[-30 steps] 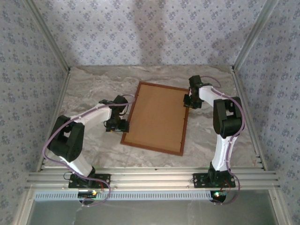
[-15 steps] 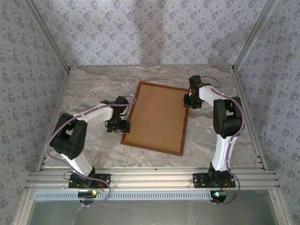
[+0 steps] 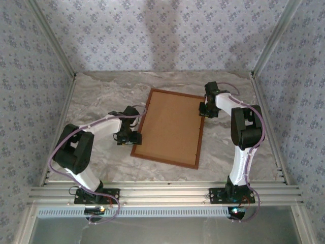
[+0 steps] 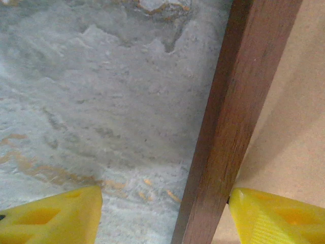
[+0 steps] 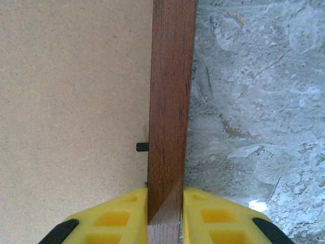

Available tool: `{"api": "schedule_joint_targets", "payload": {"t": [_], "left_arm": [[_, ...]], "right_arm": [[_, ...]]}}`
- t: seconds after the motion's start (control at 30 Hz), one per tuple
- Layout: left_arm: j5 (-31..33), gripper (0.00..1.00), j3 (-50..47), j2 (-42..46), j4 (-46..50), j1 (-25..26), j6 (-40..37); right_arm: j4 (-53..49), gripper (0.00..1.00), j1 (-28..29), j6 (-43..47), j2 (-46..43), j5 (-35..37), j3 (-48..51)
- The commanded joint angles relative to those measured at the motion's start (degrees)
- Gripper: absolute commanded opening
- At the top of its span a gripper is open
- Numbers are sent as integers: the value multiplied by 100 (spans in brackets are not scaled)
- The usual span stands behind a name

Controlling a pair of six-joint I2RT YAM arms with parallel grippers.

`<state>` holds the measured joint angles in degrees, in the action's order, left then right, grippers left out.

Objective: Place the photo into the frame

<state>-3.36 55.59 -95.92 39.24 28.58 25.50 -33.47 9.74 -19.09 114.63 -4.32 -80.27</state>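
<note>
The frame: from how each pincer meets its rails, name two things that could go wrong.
1. The right pincer is shut on one thin rail of the frame while the left pincer stands open astride the other; a lift now might twist it.
2. The left pincer's inner finger sits over the backing board; closing might shove the frame.

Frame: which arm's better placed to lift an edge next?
Right, probably. The right gripper is clamped on the right rail of the frame, fingers tight on both sides. The left gripper is open astride the left rail, one finger well off the wood, so it must close first.
</note>
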Motion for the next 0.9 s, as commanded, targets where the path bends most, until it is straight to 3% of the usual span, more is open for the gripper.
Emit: {"api": "schedule_joint_targets", "payload": {"t": [0.0,0.2,0.53,0.87], "left_arm": [[14,69,-422,-433,-4,208,225],[94,69,-291,-575,-88,297,248],[206,69,832,322,730,-151,-41],[201,70,554,642,488,-441,45]], "right_arm": [[-195,22,28,0,-29,-85,-39],[-270,22,46,3,-55,-130,-37],[-274,22,20,4,-98,-122,-23],[-206,22,28,-4,-79,-148,7]]}}
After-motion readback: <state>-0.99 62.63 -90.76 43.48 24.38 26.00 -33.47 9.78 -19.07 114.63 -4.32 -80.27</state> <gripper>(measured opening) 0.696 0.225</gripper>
